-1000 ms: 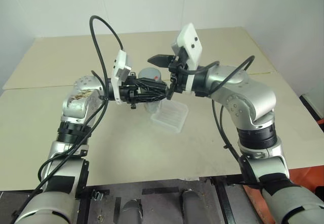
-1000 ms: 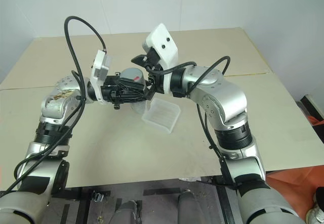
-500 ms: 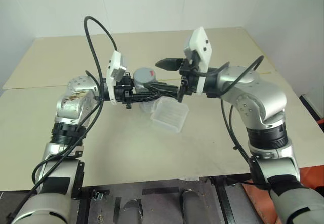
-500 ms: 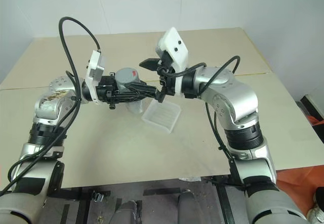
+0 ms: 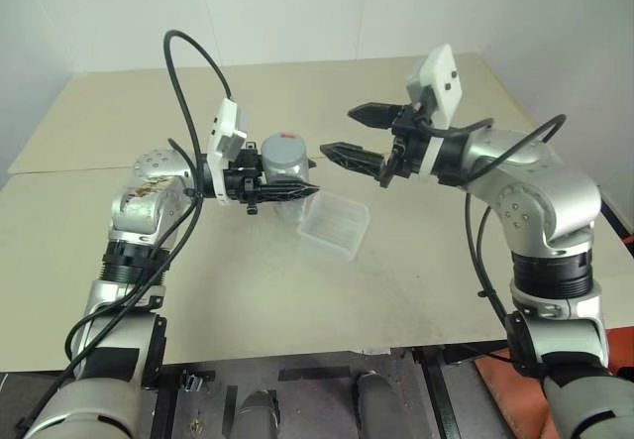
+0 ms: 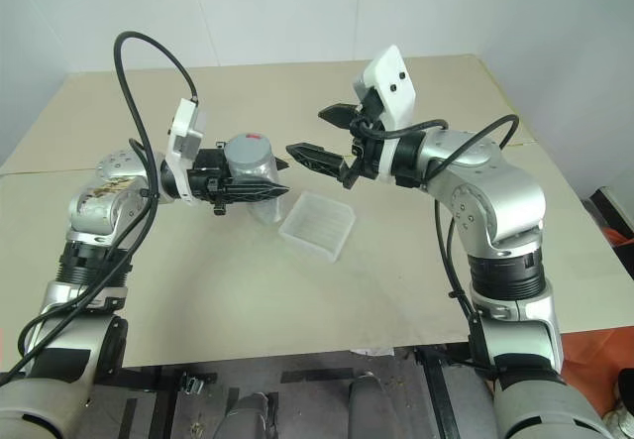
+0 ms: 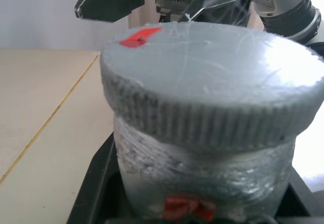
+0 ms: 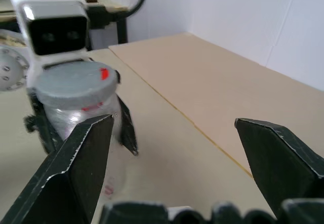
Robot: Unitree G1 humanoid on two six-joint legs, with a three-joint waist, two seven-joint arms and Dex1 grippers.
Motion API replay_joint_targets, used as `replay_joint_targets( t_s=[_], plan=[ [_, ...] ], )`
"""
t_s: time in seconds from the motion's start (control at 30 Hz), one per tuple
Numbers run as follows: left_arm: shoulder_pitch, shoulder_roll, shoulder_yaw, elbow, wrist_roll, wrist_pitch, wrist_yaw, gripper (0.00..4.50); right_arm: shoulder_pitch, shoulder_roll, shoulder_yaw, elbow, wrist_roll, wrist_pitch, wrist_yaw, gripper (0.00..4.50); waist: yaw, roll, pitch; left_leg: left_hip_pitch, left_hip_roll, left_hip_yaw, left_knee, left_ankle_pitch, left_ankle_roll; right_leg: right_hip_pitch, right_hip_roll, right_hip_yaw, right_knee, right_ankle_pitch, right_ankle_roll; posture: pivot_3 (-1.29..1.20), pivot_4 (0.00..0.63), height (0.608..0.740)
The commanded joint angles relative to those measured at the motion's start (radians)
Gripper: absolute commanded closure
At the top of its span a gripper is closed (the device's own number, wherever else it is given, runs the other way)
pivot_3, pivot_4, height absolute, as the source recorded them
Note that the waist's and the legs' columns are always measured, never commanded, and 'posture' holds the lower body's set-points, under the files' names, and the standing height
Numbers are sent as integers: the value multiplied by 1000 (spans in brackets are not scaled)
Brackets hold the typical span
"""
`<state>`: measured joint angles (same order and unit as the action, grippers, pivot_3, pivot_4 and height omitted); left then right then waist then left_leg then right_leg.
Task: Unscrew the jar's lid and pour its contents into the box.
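Jar (image 5: 285, 162) and lid (image 5: 286, 147) sit clamped upright in the left gripper (image 5: 287, 189), held above the table (image 5: 119, 112) just left of the box (image 5: 334, 225). The black fingers close on the clear body from either side, below the grey screw cap, which is seated on the mouth; a small red mark shows on its top face. The contents cannot be made out through the wall.

To the right, the right gripper (image 5: 349, 134) hangs in the air with its jaws spread wide and nothing between them, apart from the jar. Its fingers point level toward the left, and the lower fingertip stops just short of the cap's right edge. In the right wrist view the cap (image 8: 76, 80) lies ahead of and slightly left of the gap between the two fingers.

That is the relation the unscrewing turns on. The jar's long axis stands vertical, so the ribbed rim of the lid faces sideways toward the open jaws. By this reading, the right arm, the only free one, must travel left until the rim sits between its fingers, then close and twist. The box lies empty on the table below, slightly nearer than the jar, ready for the pour.
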<state>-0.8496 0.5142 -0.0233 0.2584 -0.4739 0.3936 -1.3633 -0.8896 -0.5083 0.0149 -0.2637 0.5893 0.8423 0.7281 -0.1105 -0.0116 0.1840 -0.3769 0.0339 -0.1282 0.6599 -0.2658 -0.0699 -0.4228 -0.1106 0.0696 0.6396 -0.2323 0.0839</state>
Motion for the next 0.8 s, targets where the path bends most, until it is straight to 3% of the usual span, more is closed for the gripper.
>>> replay_joint_targets(
  t_s=[0.03, 0.2, 0.37, 0.8],
  plan=[
    [-30, -11, 3, 7, 1, -18, 7, 2563, -31, 8, -31, -94, 70, 29, -5, 19, -1, 0, 0, 0, 0, 0, 0, 0, 0, 0, 0, 0, 0, 0, 0, 0, 150, 740],
    [-43, -31, -3, 22, 4, -30, 7, 2563, -48, 65, 16, -119, 77, 41, -51, 19, 0, 0, 0, 1, 0, 0, 0, 0, 0, 0, 0, 0, 0, 0, 0, 0, 150, 740],
    [-50, -38, -5, 22, 3, -36, 2, 2563, -99, 129, 117, -53, -26, 22, -115, 19, -3, 0, 0, 1, 0, 0, 0, 0, 0, 0, 0, 0, 1, 0, 0, 0, 150, 740],
    [-27, 3, 6, -9, -9, -26, -14, 2563, -112, 159, 96, 26, -54, 4, -91, 19, -2, 0, 0, 0, 0, 0, 0, 0, 0, 0, 0, 0, 0, 0, 0, 0, 150, 740]
  ],
)
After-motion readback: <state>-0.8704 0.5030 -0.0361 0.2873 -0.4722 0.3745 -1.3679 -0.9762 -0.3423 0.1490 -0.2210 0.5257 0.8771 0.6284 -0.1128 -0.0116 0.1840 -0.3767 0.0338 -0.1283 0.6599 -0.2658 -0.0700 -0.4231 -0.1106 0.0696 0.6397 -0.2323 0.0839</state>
